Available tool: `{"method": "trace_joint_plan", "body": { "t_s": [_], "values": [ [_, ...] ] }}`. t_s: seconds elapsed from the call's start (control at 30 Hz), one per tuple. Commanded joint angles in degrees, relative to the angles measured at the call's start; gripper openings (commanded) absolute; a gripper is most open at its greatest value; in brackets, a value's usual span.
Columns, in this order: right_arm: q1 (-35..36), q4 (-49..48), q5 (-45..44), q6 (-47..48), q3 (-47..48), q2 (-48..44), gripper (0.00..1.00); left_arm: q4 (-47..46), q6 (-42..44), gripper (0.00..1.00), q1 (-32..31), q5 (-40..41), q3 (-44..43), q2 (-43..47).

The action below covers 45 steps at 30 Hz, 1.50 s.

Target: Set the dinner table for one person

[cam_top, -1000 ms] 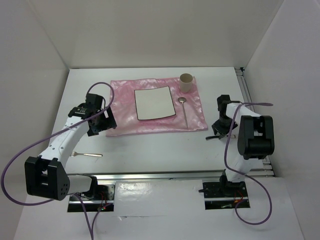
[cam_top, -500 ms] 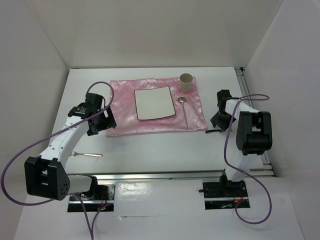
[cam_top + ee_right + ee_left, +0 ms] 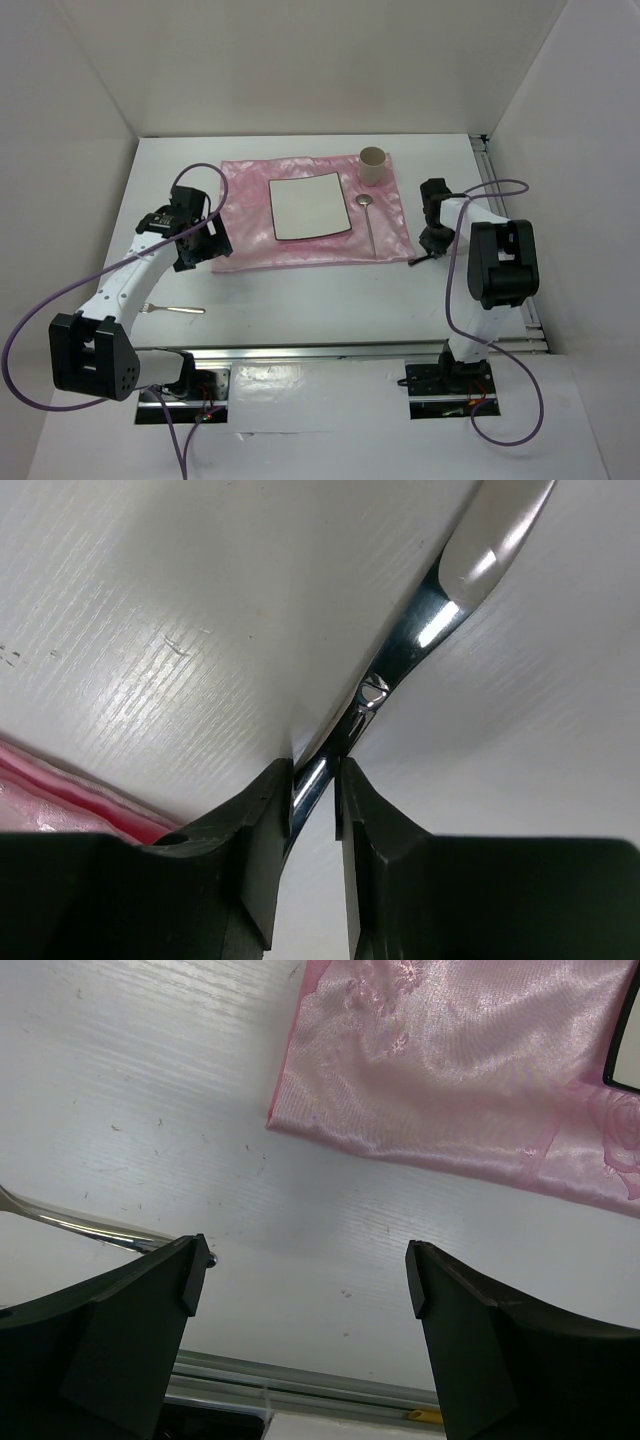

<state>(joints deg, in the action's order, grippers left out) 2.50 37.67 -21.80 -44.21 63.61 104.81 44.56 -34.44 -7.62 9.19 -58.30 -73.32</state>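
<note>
Right wrist view: the right gripper (image 3: 315, 772) is closing on a metal utensil (image 3: 425, 630) at its thin neck, so it could pivot or slip. The left gripper (image 3: 305, 1265) gapes, empty.

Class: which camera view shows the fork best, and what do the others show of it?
Top external: the whole fork lies in plain sight on the dinner table. Left wrist shows only a stretch of it, partly behind a finger. Right wrist shows none of it.
</note>
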Motion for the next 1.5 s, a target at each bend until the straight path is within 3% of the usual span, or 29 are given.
{"method": "trace_joint_plan", "body": {
  "t_s": [0.0,0.47,0.73,0.9,1.1,1.13,1.27,1.3,1.4,1.47],
  "values": [
    [-0.9,0.3,-1.2,-0.3,-4.7,7.0,0.29,0.0,1.1,1.0,-0.2,0.7,-1.6,0.4],
    [-4.6,-5.1,10.8,5.9,-13.4,-3.3,0.31,0.0,1.6,1.0,-0.2,0.1,-1.5,0.4],
    [-7.2,-1.7,19.3,7.2,-10.6,-4.5,0.31,1.1,1.7,1.0,-0.2,1.0,-2.1,1.5],
    [-8.3,-1.8,19.3,6.2,-9.0,-1.7,0.5,1.1,1.7,1.0,-0.2,-0.3,-2.6,1.0],
    [-8.3,-3.7,16.3,4.4,-9.0,3.2,0.54,1.1,2.2,1.0,-0.2,1.0,-3.1,1.0],
    [-8.3,-3.7,15.3,3.7,-9.0,3.7,0.53,1.1,2.2,1.0,-0.2,1.0,-3.1,1.0],
    [-8.3,-3.7,13.8,3.0,-10.1,4.3,0.29,1.1,2.2,1.0,-0.2,1.0,-2.6,1.0],
    [-8.3,-3.7,12.5,2.3,-10.1,4.3,0.18,1.1,2.2,1.0,-0.2,1.0,-2.6,1.0],
    [-8.3,-1.8,9.4,1.8,-10.1,1.0,0.04,1.1,2.2,1.0,-0.2,1.0,-2.6,1.0],
    [-8.3,-1.3,7.7,1.8,-9.3,-1.0,0.03,1.1,2.2,1.0,-0.2,1.0,-2.6,1.0]
  ]
}}
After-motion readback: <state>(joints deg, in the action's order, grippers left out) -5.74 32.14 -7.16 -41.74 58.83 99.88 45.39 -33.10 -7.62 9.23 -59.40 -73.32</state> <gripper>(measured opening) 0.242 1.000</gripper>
